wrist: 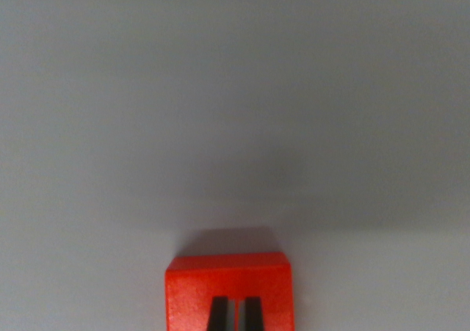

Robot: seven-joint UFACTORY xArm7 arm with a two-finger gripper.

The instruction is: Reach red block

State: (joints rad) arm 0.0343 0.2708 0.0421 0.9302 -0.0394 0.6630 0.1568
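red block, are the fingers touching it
Cannot tell: the wrist view shows the dark fingers overlapping the red block, but not contact or a gap.

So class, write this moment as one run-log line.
view: wrist | block: bottom centre, on grey surface | pincer: tips over block, nearly shut | contact: unclear

2 narrow dark fingertips (218, 315) of the end effector (235, 315)

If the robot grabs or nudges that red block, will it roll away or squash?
The red block shows flat faces and straight edges, so it will probably slide rather than roll. Its crisp corners suggest a stiff body, unlikely to squash. Its surface looks smooth and faintly shiny, so it may be a little slippery. The gripper fingertips appear dark just over it; weight cannot be judged.
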